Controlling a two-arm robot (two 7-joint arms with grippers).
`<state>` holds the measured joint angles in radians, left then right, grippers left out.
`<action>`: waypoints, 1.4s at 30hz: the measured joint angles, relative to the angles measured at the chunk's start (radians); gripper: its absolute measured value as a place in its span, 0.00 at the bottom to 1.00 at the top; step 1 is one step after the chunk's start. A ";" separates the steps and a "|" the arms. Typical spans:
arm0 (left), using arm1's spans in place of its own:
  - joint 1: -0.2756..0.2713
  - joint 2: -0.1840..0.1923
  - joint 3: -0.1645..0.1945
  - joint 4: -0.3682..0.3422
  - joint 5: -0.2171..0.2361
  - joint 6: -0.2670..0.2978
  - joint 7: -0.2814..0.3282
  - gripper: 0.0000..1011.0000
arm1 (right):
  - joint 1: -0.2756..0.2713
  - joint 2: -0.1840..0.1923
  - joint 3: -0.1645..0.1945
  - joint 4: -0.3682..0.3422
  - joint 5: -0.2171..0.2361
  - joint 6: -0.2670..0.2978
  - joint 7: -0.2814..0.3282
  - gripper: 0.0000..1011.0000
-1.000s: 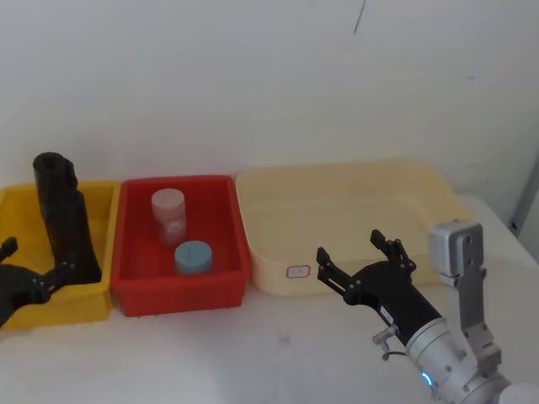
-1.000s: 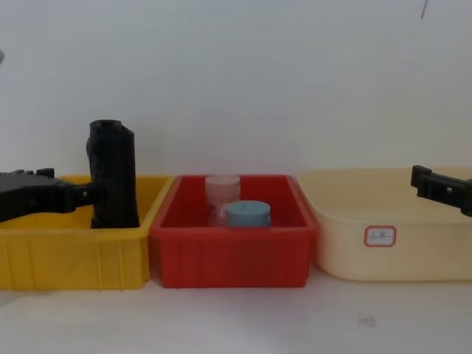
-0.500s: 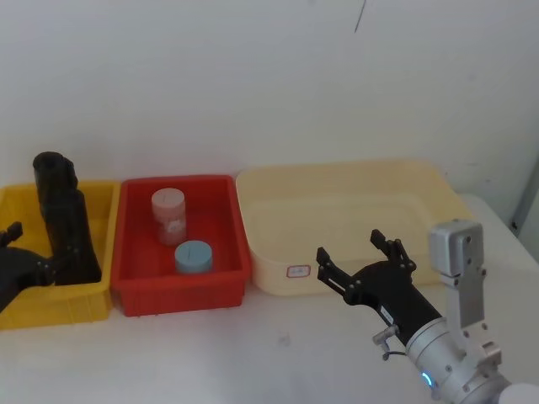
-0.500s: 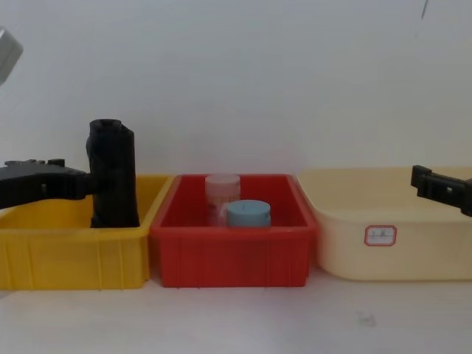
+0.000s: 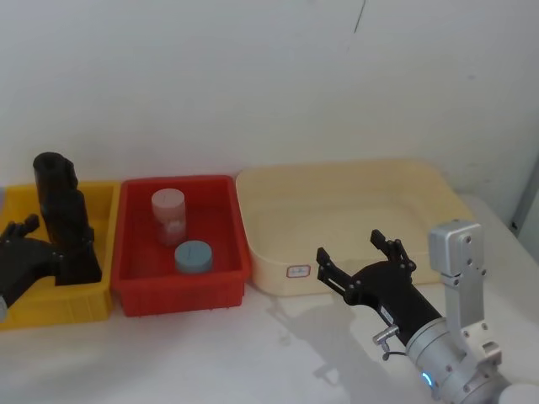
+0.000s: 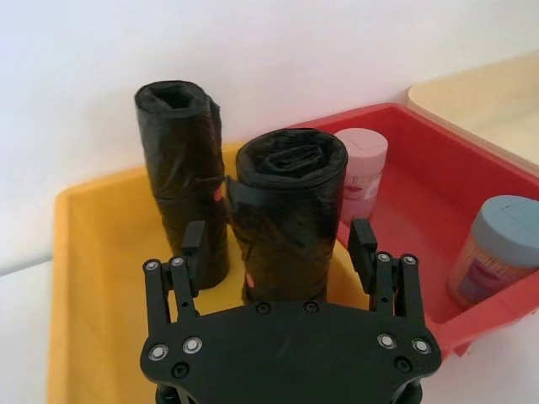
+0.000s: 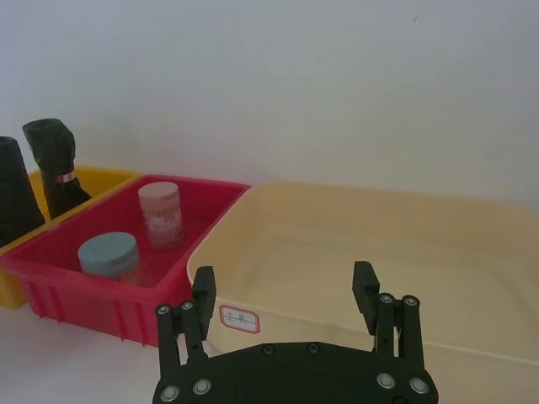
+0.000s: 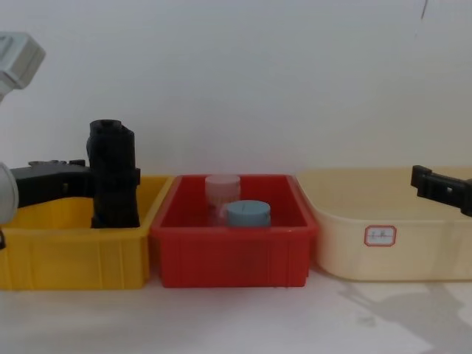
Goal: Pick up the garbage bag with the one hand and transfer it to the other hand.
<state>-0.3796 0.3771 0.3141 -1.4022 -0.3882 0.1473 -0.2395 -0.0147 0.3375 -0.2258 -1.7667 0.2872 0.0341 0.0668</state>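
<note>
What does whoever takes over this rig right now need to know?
Left tool: open, straddling the nearer tall black crinkly plastic roll, the garbage bag, not closed on it.
Right tool: open, hovering over the table before the cream plastic tub.
Bag stands upright in the yellow plastic bin beside a second black roll.
Done: approach. To do: grasp, lift, hand to right tool.

fwiw the garbage bag (image 7: 12, 195) runs off the edge in the right wrist view, its bottom sits hidden behind the yellow bin (image 8: 74, 254) wall from the chest, and the label (image 8: 380, 236) on the cream bin (image 8: 413, 259) is too tiny to read.
</note>
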 joint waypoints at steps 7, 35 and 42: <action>-0.011 -0.012 0.003 0.020 0.003 -0.006 -0.011 0.99 | 0.000 0.000 0.000 0.000 0.000 0.000 0.000 0.99; 0.002 -0.007 -0.010 0.004 0.023 -0.002 -0.015 0.57 | 0.000 0.000 0.000 0.000 0.000 0.000 0.000 0.99; 0.003 -0.006 -0.011 0.003 0.023 -0.001 -0.015 0.50 | 0.000 0.000 0.000 0.000 0.000 0.000 0.000 0.99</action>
<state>-0.3769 0.3708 0.3033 -1.3988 -0.3647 0.1465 -0.2549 -0.0147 0.3374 -0.2258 -1.7667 0.2872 0.0340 0.0668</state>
